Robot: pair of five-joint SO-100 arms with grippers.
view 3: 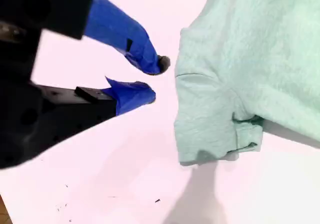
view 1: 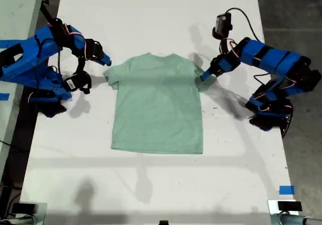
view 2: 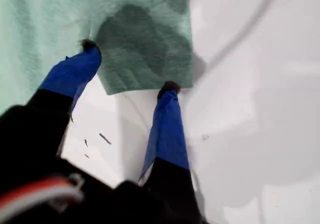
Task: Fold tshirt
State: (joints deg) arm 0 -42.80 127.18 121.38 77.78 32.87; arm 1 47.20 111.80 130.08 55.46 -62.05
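1. The tshirt [view 1: 157,104] lies flat on the white table [view 1: 151,13], between the two arms, collar toward the exterior view's top
2. The first gripper [view 2: 129,66] stands spread wide at the sleeve on the exterior view's right, tips touching the sleeve's edge, nothing clamped
3. The second gripper [view 3: 152,78], jaws slightly apart and empty, hovers just beside the other sleeve
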